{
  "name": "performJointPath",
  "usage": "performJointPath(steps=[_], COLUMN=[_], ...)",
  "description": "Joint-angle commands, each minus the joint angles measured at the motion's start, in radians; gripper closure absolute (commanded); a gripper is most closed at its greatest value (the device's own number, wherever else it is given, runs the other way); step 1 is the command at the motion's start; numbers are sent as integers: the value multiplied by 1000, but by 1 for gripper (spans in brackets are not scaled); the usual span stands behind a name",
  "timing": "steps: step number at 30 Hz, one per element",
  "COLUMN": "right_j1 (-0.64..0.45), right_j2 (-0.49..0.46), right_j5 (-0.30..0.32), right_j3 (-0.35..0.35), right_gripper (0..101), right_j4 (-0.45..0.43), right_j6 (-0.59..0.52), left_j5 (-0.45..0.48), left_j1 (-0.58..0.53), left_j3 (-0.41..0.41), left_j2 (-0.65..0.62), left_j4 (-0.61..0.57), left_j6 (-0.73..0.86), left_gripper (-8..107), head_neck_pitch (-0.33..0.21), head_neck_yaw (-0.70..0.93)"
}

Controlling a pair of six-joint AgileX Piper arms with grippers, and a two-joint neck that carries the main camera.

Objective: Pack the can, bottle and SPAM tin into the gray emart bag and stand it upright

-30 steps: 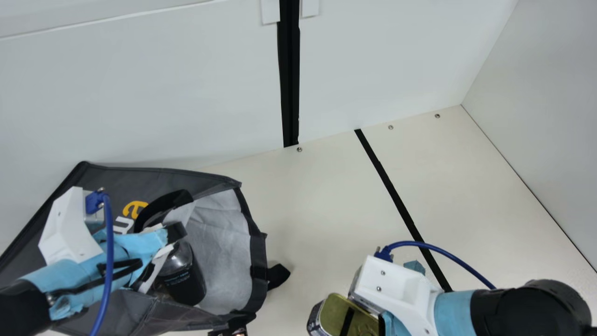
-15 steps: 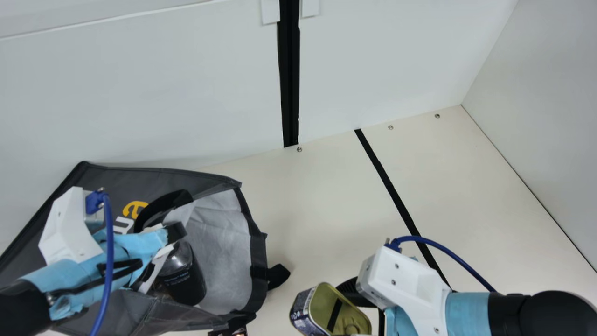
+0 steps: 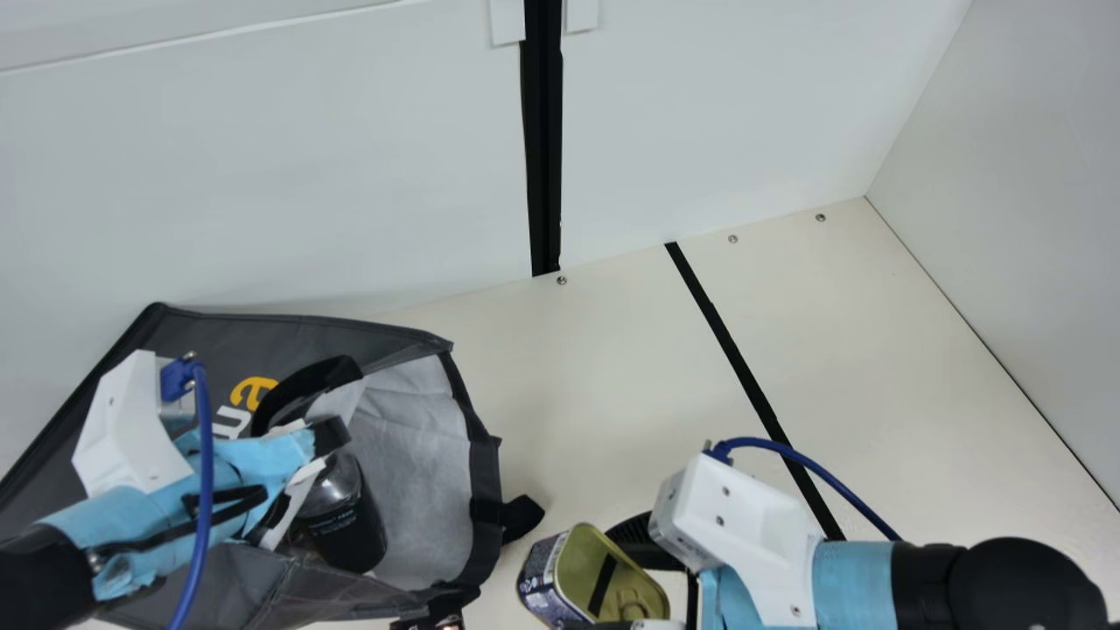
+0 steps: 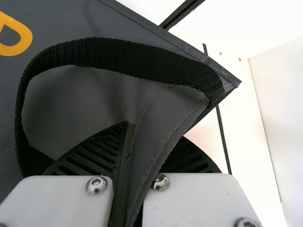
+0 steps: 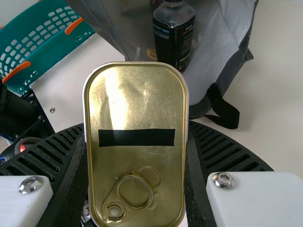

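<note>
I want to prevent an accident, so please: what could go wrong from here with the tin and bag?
The tin, held by its sides in the right pincer, might catch the bag's rim. The bottle lies inside the bag's mouth, so the tin may knock it. The left pincer's grip on the bag's edge could slip.

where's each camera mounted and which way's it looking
Main view: on the neck, looking down at table and gray bag; left arm and right arm show.
Left wrist view: on that wrist, facing the bag's handle; left pincer grips the bag.
Right wrist view: on that wrist, facing the bag past the SPAM tin in the right pincer.
Main and right wrist share bag, bottle and tin.
</note>
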Motion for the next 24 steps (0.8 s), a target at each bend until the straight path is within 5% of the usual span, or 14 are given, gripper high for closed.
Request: performJointPath(steps=[1,24], right_j1=[15,232], right_j2=[6,204], right_j5=[-22,-307], right_j3=[1,-21], right_gripper=[101,101], right_j4=[-2,-14], right_j6=[9,61], left_j5=[0,0], left_j1=[0,0], left_j3=[0,0], left_j2=[0,0], left_j4=[0,0], left_j6=[0,0], left_gripper=[107,107], head_neck_pitch=[-23,-23], head_neck_yaw=[-2,-2])
